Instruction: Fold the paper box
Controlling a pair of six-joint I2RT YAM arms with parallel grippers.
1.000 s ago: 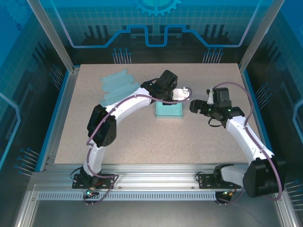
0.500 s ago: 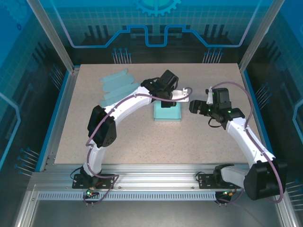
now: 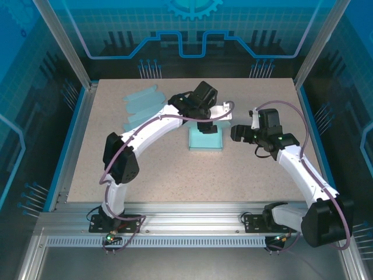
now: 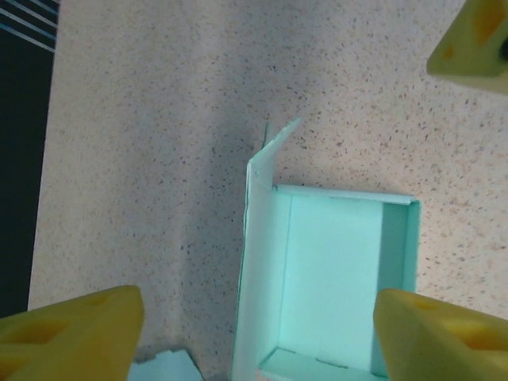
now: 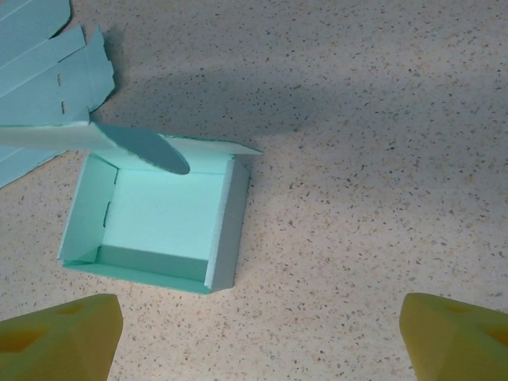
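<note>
- paper box (image 3: 205,140): teal, open top, sits mid-table (image 3: 175,175), roughly btw the two grippers.
- L gripper (image 4: 254,333): jaws wide, nothing held. It hangs right over the box.
- L wrist view: box floor lies btw the fingertips (image 4: 440,333), closer to the one on the right of the pic. Box's left wall runs abt midway btw them. Can't tell if either tip touches.
- corner flap (image 4: 274,143) at the far end of that wall sticks out past the box edge, tilted.
- R gripper (image 5: 254,337): jaws wide, empty. Box lies ahead of it, toward its left finger, apart from both tips.
- Top view: R gripper near box's right side, small gap.
- flat paper blanks (image 3: 143,105): piled far-left of the box, apart from it.
</note>
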